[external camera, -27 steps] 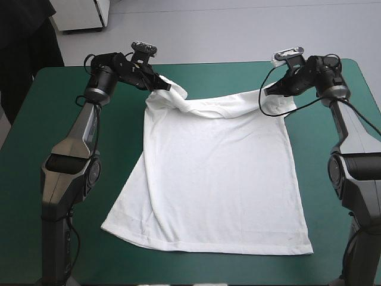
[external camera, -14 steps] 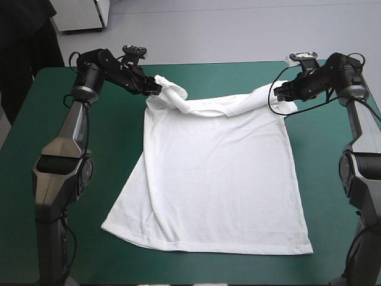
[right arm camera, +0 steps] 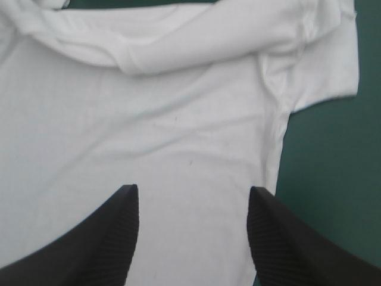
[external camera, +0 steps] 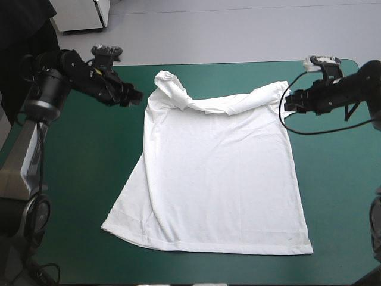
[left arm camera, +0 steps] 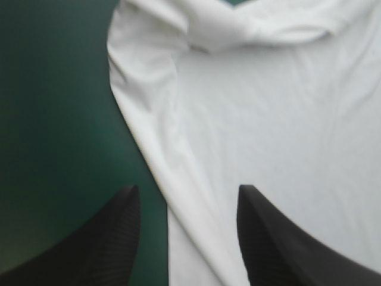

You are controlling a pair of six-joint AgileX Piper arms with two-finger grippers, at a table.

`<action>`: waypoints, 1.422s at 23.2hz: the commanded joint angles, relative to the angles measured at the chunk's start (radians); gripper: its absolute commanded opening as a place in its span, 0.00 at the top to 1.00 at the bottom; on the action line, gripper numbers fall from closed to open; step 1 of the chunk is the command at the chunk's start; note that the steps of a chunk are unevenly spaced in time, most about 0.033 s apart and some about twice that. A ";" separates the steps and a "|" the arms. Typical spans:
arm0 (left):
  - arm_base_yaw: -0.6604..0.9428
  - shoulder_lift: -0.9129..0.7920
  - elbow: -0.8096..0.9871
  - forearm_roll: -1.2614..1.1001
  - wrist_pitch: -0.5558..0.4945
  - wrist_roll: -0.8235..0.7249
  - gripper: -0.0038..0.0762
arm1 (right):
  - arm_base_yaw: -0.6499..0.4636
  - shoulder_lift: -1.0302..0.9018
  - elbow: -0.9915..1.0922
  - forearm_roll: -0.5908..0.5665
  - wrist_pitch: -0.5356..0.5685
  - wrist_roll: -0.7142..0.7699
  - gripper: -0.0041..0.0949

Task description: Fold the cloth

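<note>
1. The left gripper (external camera: 136,95) has its fingers spread apart and holds nothing. The side edge of the T-shirt (external camera: 217,173) runs ahead of it, between the fingers.
2. The right gripper (external camera: 287,102) is likewise spread and empty, near one sleeve, with white cloth ahead of it.
3. The T-shirt lies flat on the teal-green cover (external camera: 77,179) between the two grippers. Its far edge is turned over in a lumpy roll, bulkiest on the left gripper's side.
4. Risk: the roll is uneven, so a fold laid over it would likely come out skewed.
5. Risk: a long crease runs down the left gripper's side. A pinch there may catch one layer only and drag the shirt askew.
</note>
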 commanded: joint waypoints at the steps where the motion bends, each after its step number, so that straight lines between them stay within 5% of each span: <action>1: 0.000 -0.189 0.209 -0.019 0.041 -0.010 0.49 | 0.022 -0.170 0.166 -0.017 -0.030 0.003 0.43; 10: -0.054 -0.507 0.695 0.079 0.040 0.012 0.49 | 0.232 -0.577 0.718 -0.308 -0.075 0.160 0.43; 16: -0.100 -0.588 0.986 0.155 0.038 0.003 0.48 | 0.352 -0.776 0.784 -0.456 0.017 0.283 0.43; 23: -0.100 -0.569 1.041 0.207 -0.110 0.005 0.43 | 0.394 -0.774 0.784 -0.474 0.066 0.312 0.43; 33: -0.100 -0.386 1.043 0.190 -0.169 0.010 0.43 | 0.394 -0.774 0.784 -0.538 0.078 0.342 0.43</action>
